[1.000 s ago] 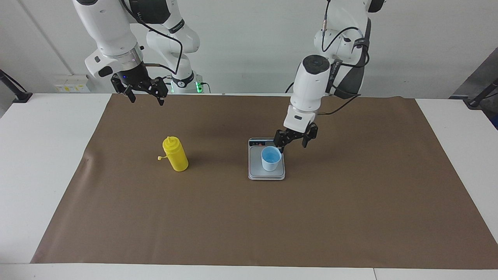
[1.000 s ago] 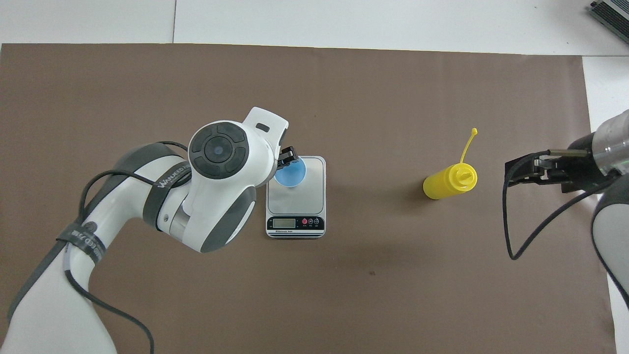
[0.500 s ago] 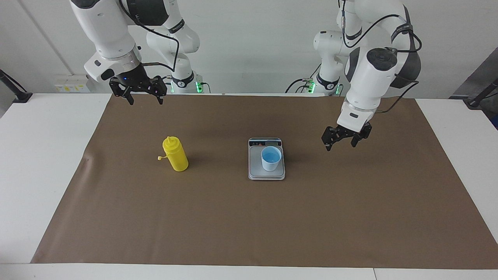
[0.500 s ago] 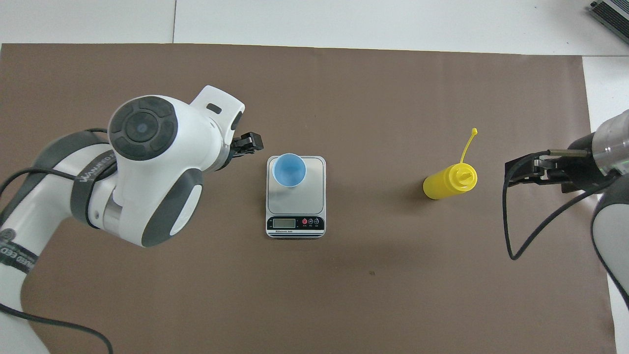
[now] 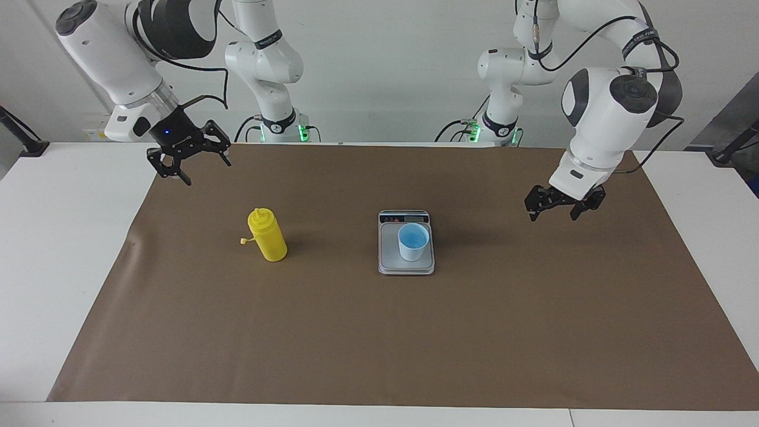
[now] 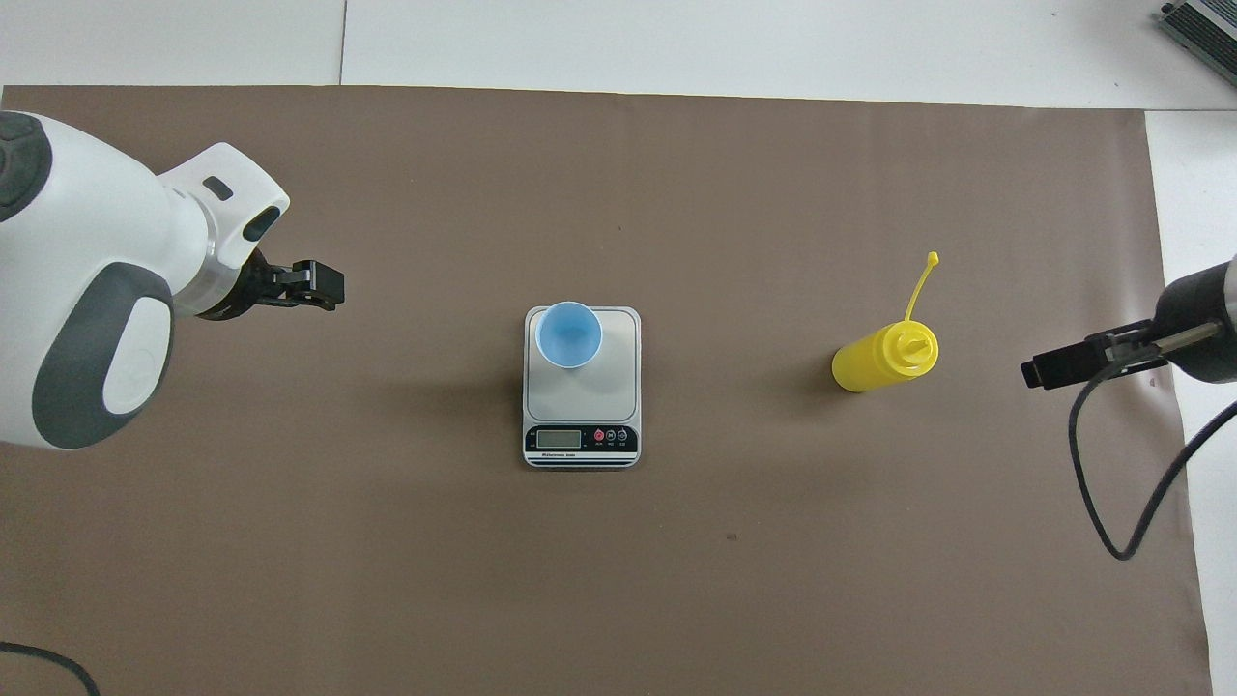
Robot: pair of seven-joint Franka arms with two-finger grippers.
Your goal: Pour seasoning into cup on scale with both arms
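The yellow squeeze bottle (image 5: 268, 237) stands upright on the brown mat, toward the right arm's end of the table; it also shows in the overhead view (image 6: 884, 356), its tethered cap hanging off. The light-blue cup (image 5: 413, 241) stands on the silver-grey scale (image 5: 389, 261), mid-table. In the overhead view the cup (image 6: 570, 334) sits on the part of the scale (image 6: 604, 387) farther from the robots. My left gripper (image 5: 552, 217) hangs open and empty over the mat, well apart from the scale, toward the left arm's end (image 6: 324, 287). My right gripper (image 5: 204, 172) (image 6: 1042, 371) is open and empty in the air, apart from the bottle.
A brown mat (image 5: 379, 344) covers most of the white table (image 5: 53, 237). The scale's display strip (image 6: 580, 440) faces the robots. A black cable (image 6: 1111, 483) hangs from the right arm.
My left gripper has left the cup on the scale and swung away toward the left arm's end of the table. My right gripper has shifted a little toward its own end.
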